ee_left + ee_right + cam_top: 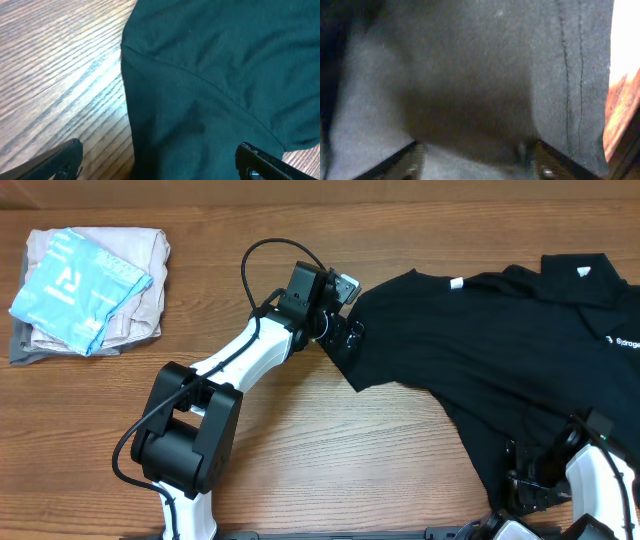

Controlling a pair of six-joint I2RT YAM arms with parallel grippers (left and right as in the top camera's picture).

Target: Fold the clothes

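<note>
The wood-grain surface (330, 440) fills my overhead view. The black clothes (480, 320) lie spread and rumpled well apart from the folded pile (90, 290), across the surface towards my right arm's side. A small white neck label (457, 282) and some white print (625, 342) show on the cloth.

My left tool (345, 332) sits at the clothes' edge nearest the pile. Through the left wrist camera its jaws stand wide apart, and a seamed fold of black cloth (210, 90) lies flat between them, ungripped.

My right tool (525, 470) is at the front corner of the clothes. In its wrist view, dark fabric (470, 75) crowds most of the frame and lies between the two fingers (405, 162). They do not pinch it yet.

The pile is pale pink cloth with a light blue piece on top.
</note>
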